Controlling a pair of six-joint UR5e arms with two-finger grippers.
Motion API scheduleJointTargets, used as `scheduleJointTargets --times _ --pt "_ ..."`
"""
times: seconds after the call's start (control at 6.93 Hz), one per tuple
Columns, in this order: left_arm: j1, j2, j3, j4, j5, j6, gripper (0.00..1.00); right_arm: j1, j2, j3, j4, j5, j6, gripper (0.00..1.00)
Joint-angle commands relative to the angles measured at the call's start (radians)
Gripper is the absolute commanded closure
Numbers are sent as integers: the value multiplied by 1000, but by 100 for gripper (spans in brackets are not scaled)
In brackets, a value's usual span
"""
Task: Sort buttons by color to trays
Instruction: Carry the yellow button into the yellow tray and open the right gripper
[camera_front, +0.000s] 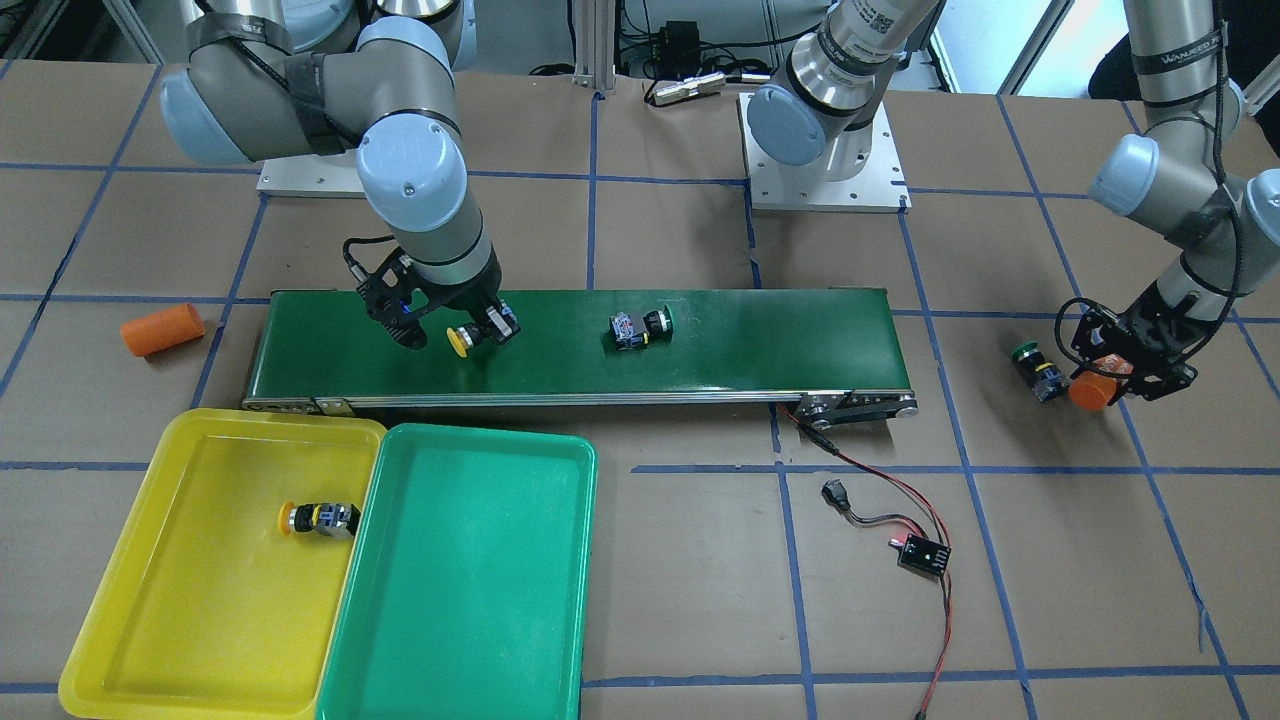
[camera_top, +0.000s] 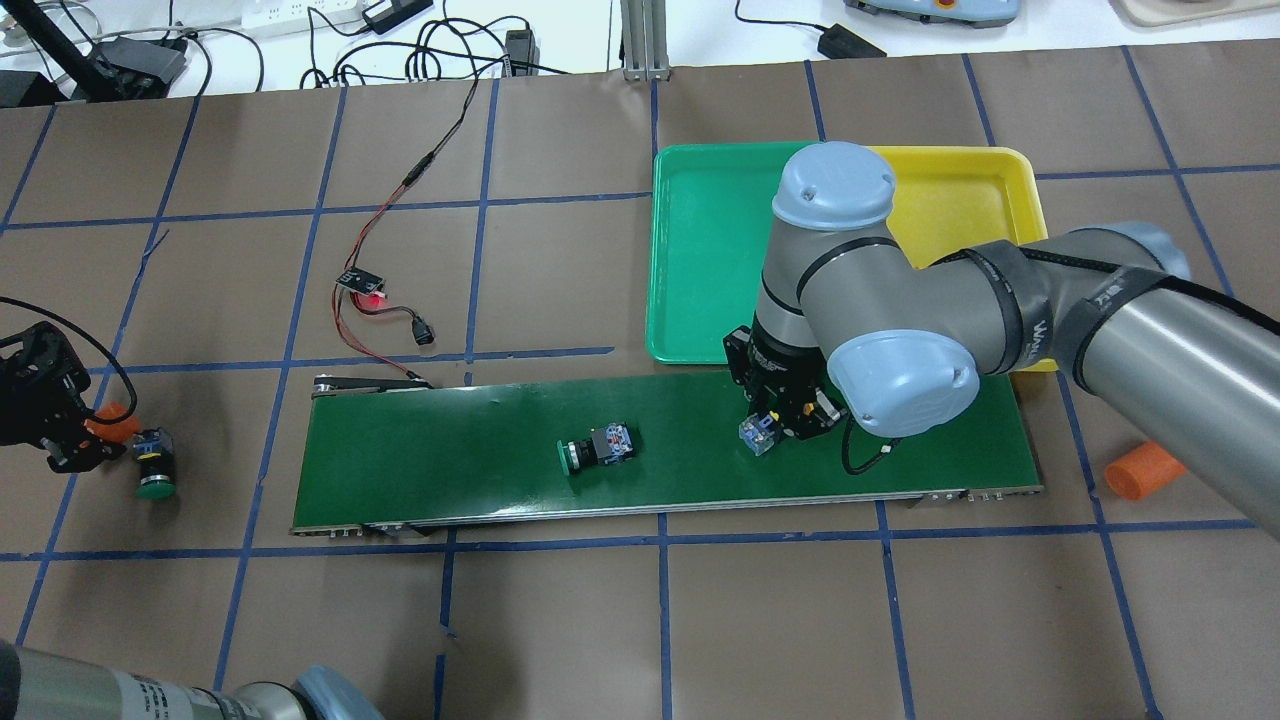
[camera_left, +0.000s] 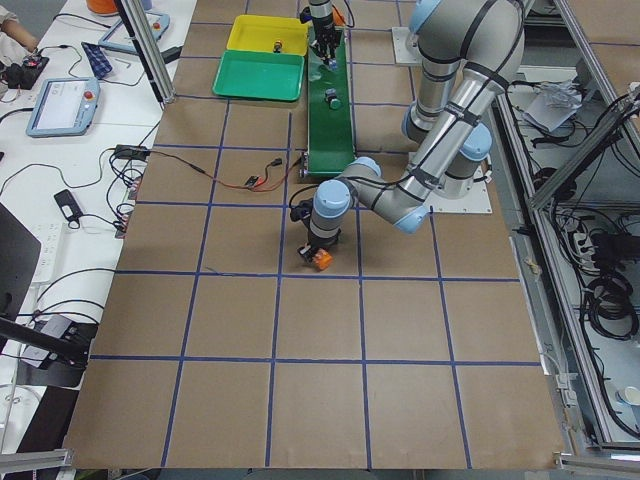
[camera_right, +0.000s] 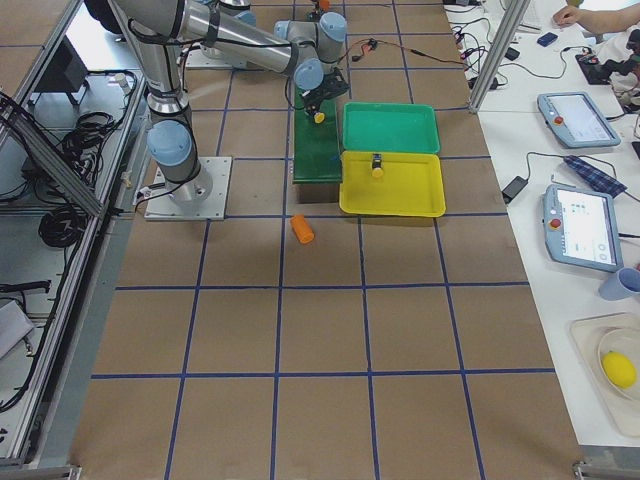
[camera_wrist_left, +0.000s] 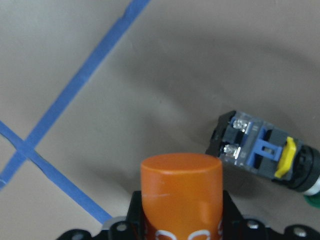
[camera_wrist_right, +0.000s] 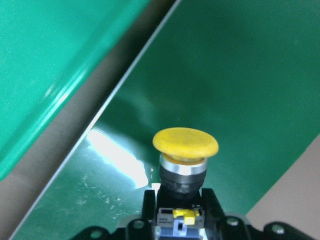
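My right gripper (camera_front: 472, 334) is shut on a yellow-capped button (camera_front: 460, 341) and holds it over the conveyor belt (camera_front: 760, 340); the right wrist view shows its yellow cap (camera_wrist_right: 185, 142) pointing away from the fingers. A green-capped button (camera_front: 640, 327) lies on its side mid-belt. Another yellow button (camera_front: 318, 517) lies in the yellow tray (camera_front: 190, 620). The green tray (camera_front: 470, 600) beside it holds nothing. My left gripper (camera_front: 1108, 382) is shut on an orange cylinder (camera_wrist_left: 181, 190) at the table. A second green button (camera_front: 1035, 368) lies on the table right beside it, also in the left wrist view (camera_wrist_left: 265, 152).
Another orange cylinder (camera_front: 162, 329) lies on the table off the belt's end near the yellow tray. A small controller board with red and black wires (camera_front: 920, 553) lies by the belt's other end. Blue tape lines grid the brown table.
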Motion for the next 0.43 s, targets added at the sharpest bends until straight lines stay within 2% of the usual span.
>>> scheduleJointTargets --times 0.0,0.14,0.29 --pt "-144 69 95 -252 17 2 85 -41 3 -122 43 -107 -150 100" --pt "-242 92 113 -318 31 5 85 -125 15 -150 35 -104 -244 100" --pt "-364 110 111 -321 73 5 87 -217 54 -176 20 -99 -341 100"
